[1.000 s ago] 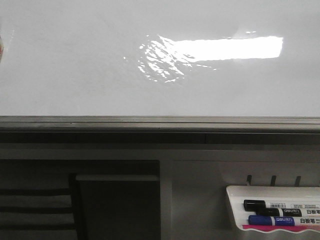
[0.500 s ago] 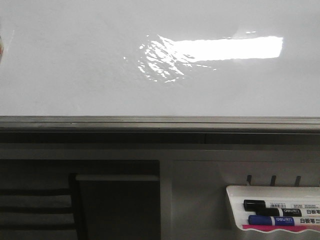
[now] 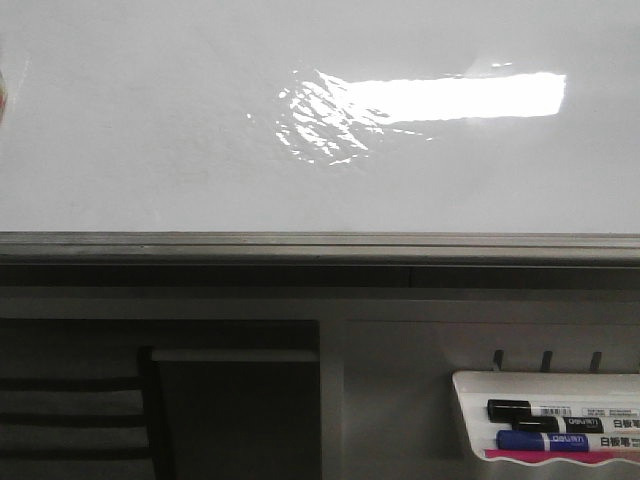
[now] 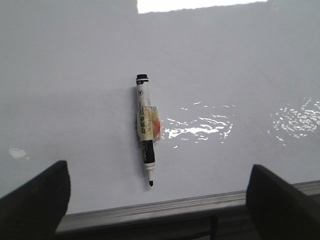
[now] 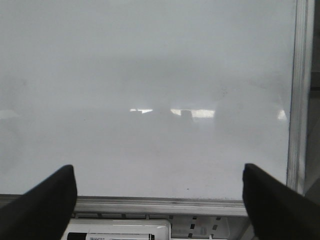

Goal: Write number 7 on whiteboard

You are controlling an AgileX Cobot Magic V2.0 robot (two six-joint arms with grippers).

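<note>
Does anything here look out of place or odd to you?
One thing: an uncapped black marker lies loose on the whiteboard, tip toward the grey edge rail, while three other markers sit in the small white tray. No writing is visible on the board. Both hands are open and empty.

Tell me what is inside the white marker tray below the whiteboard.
The tray holds two black-capped markers and a blue-capped marker lying side by side. The picture's edge cuts off their far ends, so anything further along is unseen.

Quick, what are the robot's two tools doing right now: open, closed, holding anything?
Left tool: open, empty; a marker lies on the whiteboard ahead of it.
Right tool: open, empty, facing the whiteboard.
</note>
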